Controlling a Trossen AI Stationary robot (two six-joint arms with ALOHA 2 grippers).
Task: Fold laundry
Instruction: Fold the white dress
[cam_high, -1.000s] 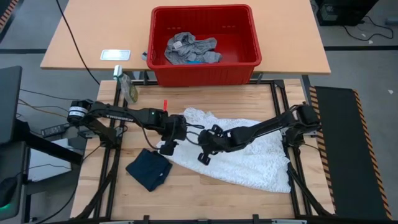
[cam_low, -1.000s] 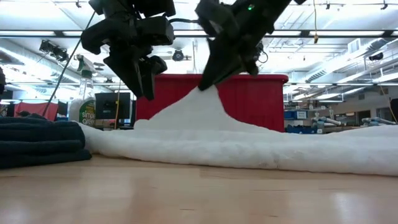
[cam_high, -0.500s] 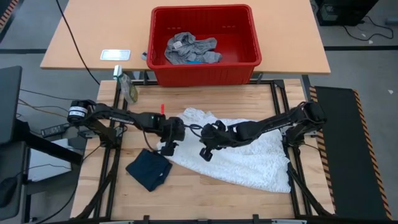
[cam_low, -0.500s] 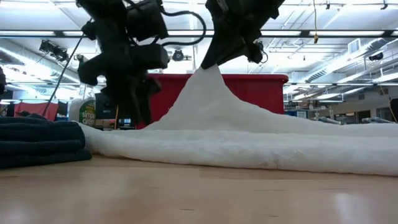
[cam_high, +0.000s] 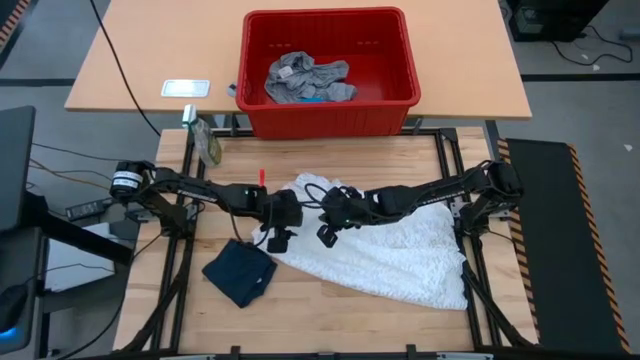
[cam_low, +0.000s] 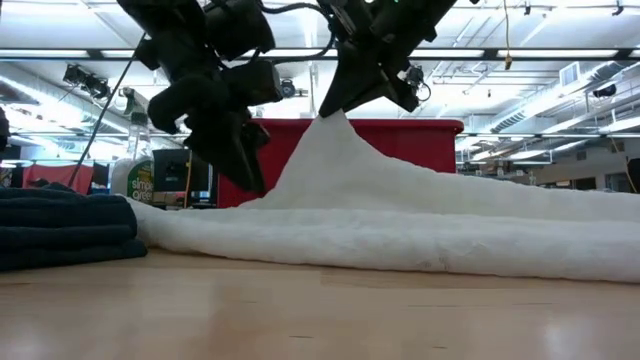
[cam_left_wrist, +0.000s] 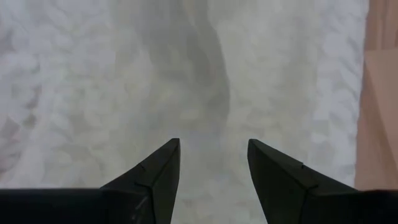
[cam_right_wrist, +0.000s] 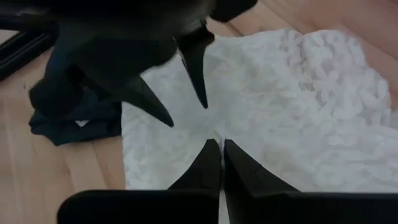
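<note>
A white knitted garment (cam_high: 400, 250) of the laundry lies spread over the table's middle and right. My right gripper (cam_right_wrist: 221, 152) is shut on it near its left part and holds a peak of it up. My left gripper (cam_left_wrist: 213, 158) stands open close over the cloth's left edge (cam_low: 250, 195), just left of the peak. Whether its tips touch the cloth cannot be told. A folded dark navy garment (cam_high: 240, 272) rests flat on the table, nearer the front left. My right gripper pinches a raised bit of the white garment (cam_low: 335, 122) between its two shut fingers. The fingers slant down from the table's right side. The cloth hangs from them like a tent, its slopes drawn fairly taut. The rest of it (cam_low: 420, 245) lies on the table.
A red plastic basket (cam_high: 400, 100) with grey garments (cam_high: 305, 78) in it stands on the far table. A spray bottle (cam_high: 207, 142) stands at the far left edge. Bare wood shows along the near edge (cam_high: 330, 320).
My left gripper has sunk toward the white garment's left edge and tipped steeper, staying open. My right gripper, still shut, has risen and drifted toward the far edge. The cloth's peak stands higher now, while its spread part has stayed on the table.
</note>
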